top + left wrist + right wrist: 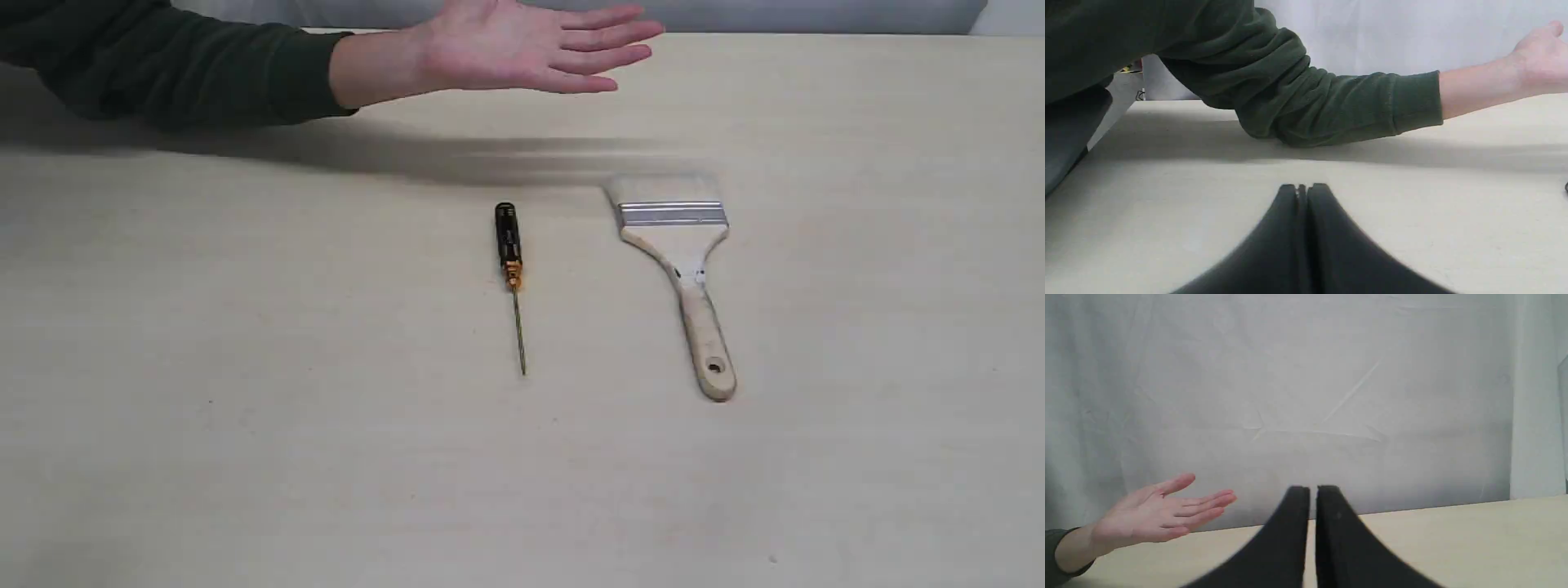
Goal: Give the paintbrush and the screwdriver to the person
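Near tabletop: The pale tabletop [245, 490] is stretching wide and flat across the front of the exterior view, giving open room on both sides of the two tools.
Screwdriver: The screwdriver [508, 245] is lying flat near the middle of the tabletop. Its black handle is pointing toward the far edge and its thin shaft toward the front, with bare surface running all round it.
Paintbrush: The paintbrush [678, 245] is lying flat to the right of the screwdriver, not touching it. Its bristles are facing the far edge, and its wooden handle is angling slightly rightward toward the front.
Far edge: The tabletop's far edge [816, 34] is running straight across the top of the exterior view, meeting a grey cloth backdrop [1331, 396].
Shadow: A soft band of shadow [490, 159] is falling between the tools and the far edge, just reaching the bristles.
Person's hand: The person's hand [522, 49] is hovering above the tabletop beyond the tools, palm turned upward, fingers slightly spread and stretching to the right.
Sleeve: A dark green sleeve [180, 73] is reaching in from the left, and in the left wrist view its underside is held above the tabletop.
Left gripper: The left gripper [1302, 187] is sitting well above the tabletop with its jaws pressed together, holding nothing.
Right gripper: The right gripper [1312, 489] is pointing at the backdrop with its jaws drawn together, holding nothing.
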Controlling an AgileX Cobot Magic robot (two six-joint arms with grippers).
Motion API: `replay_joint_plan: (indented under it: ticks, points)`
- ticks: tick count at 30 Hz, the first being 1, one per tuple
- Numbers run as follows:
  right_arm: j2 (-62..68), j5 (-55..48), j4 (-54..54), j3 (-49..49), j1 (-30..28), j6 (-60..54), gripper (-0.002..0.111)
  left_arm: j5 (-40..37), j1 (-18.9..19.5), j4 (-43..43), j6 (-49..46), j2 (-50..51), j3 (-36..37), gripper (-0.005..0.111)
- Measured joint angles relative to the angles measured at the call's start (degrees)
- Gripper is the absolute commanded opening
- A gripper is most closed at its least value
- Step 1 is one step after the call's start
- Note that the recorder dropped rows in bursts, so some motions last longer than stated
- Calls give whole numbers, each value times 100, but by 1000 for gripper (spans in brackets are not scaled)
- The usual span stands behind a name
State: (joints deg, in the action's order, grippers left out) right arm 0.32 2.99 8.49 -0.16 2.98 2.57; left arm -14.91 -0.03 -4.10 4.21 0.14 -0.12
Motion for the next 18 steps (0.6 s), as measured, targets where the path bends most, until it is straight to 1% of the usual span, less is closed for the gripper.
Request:
replay_joint_plan:
  ticks: [11, 18]
  points:
    - [0, -116, 261, 0, 0, 23, 4, 0, 0, 0, 0, 0, 0, 0]
    - [449, 344, 262, 0, 0, 89, 4, 0, 0, 0, 0, 0, 0, 0]
